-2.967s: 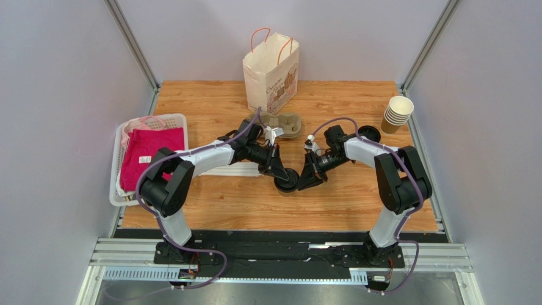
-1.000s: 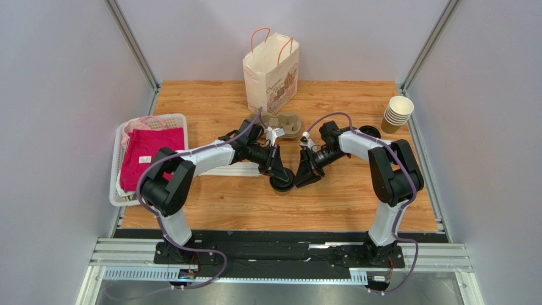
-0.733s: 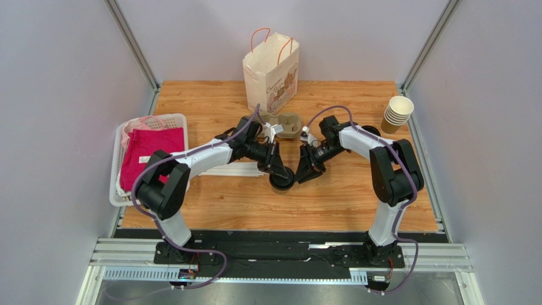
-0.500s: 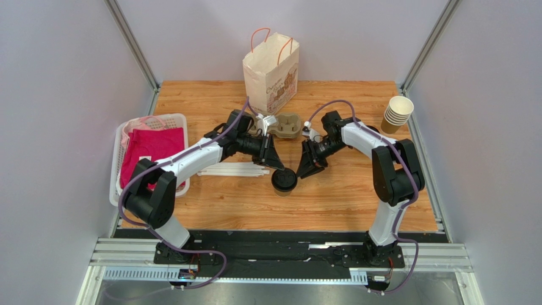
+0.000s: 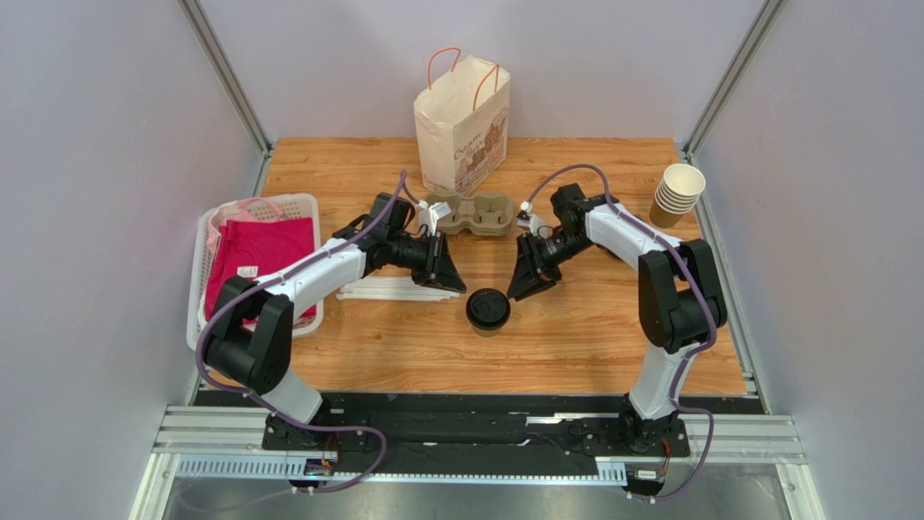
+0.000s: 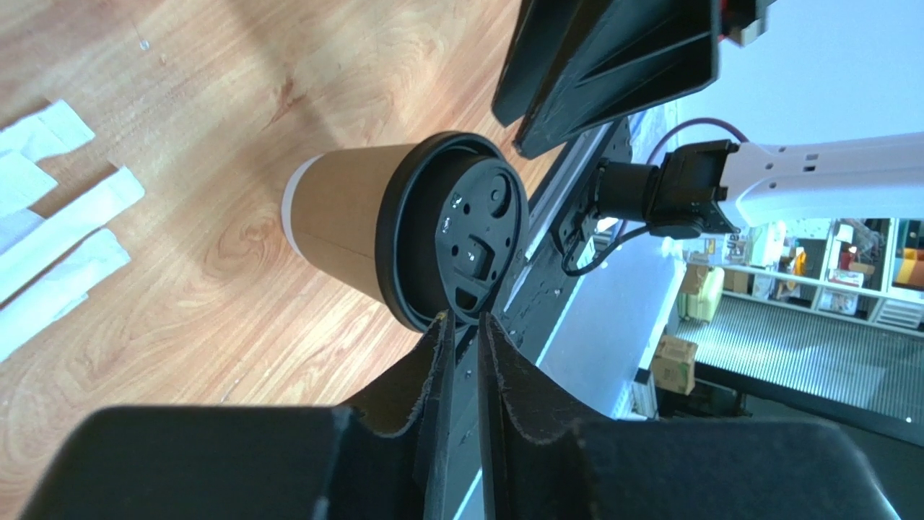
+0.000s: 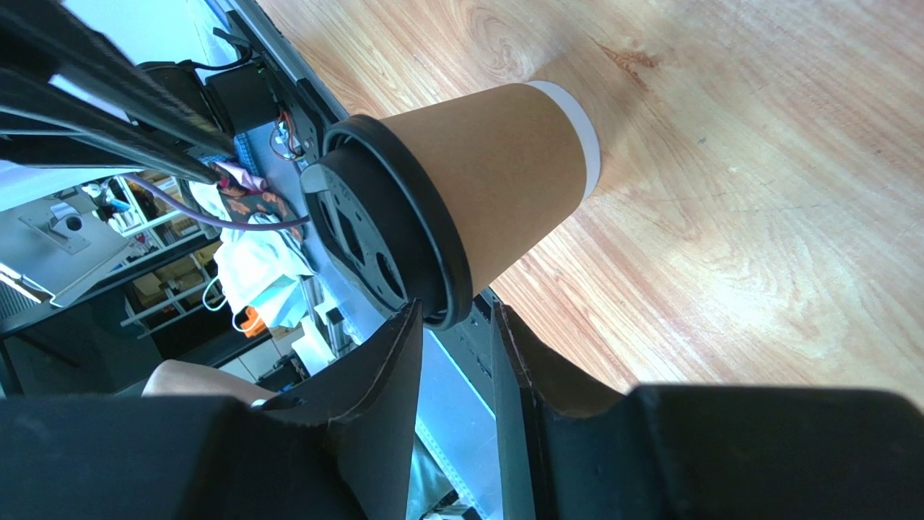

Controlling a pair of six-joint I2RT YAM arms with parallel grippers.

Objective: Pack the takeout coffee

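Observation:
The takeout coffee [image 5: 488, 310], a tan paper cup with a black lid, stands upright on the wooden table between my two grippers. My left gripper [image 5: 456, 286] sits just to its upper left, off the cup. In the left wrist view its jaws [image 6: 463, 321] stand a narrow slit apart with nothing between them, tips close to the lid [image 6: 456, 244]. My right gripper [image 5: 518, 291] hovers to the cup's upper right. In the right wrist view it [image 7: 456, 321] is open, the lid's rim [image 7: 434, 271] just ahead of the tips, the cup wall [image 7: 499, 163] beyond.
A paper bag [image 5: 461, 121] stands at the back, a cardboard cup carrier [image 5: 470, 213] in front of it. Stacked cream cups [image 5: 678, 195] and a loose black lid [image 5: 629, 228] are at the right. A white basket [image 5: 199, 284] with pink cloth is left, white strips [image 5: 393, 289] beside it.
My left gripper has parted its jaws, lifted off the lid and drawn back to the left. My right gripper has pulled back to the upper right. The cup stays on the table.

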